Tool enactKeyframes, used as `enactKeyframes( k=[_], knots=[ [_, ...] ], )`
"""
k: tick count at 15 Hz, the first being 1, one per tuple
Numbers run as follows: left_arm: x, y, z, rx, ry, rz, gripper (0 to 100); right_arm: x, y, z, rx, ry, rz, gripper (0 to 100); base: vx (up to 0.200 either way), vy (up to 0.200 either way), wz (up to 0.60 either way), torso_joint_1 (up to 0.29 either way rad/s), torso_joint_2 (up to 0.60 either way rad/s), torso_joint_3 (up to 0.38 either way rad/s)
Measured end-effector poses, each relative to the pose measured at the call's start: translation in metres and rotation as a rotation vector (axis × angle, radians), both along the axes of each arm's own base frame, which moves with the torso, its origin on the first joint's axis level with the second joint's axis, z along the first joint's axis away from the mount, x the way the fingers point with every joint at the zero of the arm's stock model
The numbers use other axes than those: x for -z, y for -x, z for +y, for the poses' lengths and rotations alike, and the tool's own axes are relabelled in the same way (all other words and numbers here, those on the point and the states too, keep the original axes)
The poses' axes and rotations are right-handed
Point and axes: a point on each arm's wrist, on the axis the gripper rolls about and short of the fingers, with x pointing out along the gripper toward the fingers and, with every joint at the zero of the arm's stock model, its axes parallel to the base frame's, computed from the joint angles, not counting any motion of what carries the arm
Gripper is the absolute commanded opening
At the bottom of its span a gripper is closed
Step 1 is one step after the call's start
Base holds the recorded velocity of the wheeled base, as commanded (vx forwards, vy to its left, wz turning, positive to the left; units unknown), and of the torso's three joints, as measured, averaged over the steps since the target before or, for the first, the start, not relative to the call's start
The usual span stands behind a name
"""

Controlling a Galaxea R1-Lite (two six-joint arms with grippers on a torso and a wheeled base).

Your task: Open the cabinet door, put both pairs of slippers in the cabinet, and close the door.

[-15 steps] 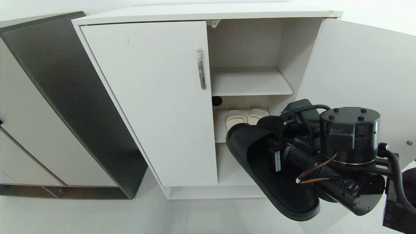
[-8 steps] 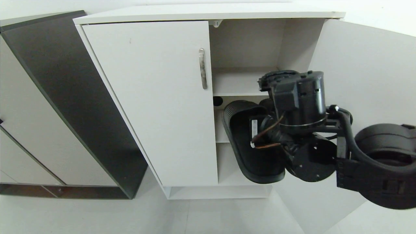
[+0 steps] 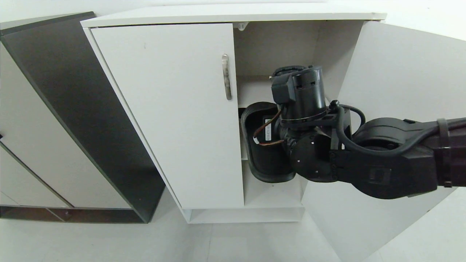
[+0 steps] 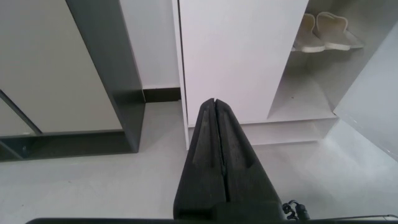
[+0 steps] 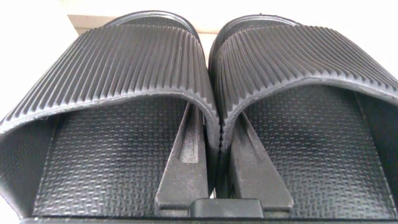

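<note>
While the right gripper (image 5: 216, 134) clamps the black ribbed rubber slippers (image 5: 118, 74), advance level. Release ahead, inside the white cabinet (image 3: 273, 47).

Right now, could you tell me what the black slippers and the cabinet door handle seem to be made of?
Black slippers: probably soft rubber or foam, matte, judging by the ribbed straps and pebbled footbeds. Door handle: apparently brushed metal, given its grey sheen.
</note>
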Motion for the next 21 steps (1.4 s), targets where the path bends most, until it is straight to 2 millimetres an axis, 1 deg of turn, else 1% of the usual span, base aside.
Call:
enactKeyframes(
  k=[4,7,11,15,17,19,21],
  knots=[
    [0.0,0.0,0.0,0.0,0.0,0.0,0,0.002,-0.004,0.0,0.008,0.007,0.002,0,0.2,0.0,0.0,-0.002,0.0,0.002],
    [0.0,0.0,0.0,0.0,0.0,0.0,0,0.001,-0.01,-0.005,0.029,0.006,-0.001,0,0.2,0.0,0.0,0.005,0.0,0.002],
    [0.0,0.0,0.0,0.0,-0.001,0.0,0,0.0,-0.014,-0.008,0.037,0.02,-0.004,0,0.2,0.0,0.0,0.002,0.0,0.005],
    [0.0,0.0,0.0,0.0,-0.003,0.0,0,0.001,-0.015,-0.008,0.029,0.013,-0.007,0,0.0,0.0,0.0,0.0,0.0,0.0],
    [0.0,0.0,0.0,0.0,-0.002,0.0,0,0.0,-0.015,-0.006,0.023,-0.02,-0.033,0,0.0,0.0,0.0,0.0,0.0,0.0],
    [0.0,0.0,0.0,-0.001,-0.002,0.0,0,0.005,-0.021,-0.007,0.024,-0.022,-0.054,0,0.0,0.0,0.0,0.0,0.0,0.0],
    [0.0,0.0,0.0,0.0,-0.002,0.0,0,0.009,-0.03,-0.008,-0.013,0.002,-0.06,0,0.0,0.0,0.0,0.0,0.0,0.0]
  ],
)
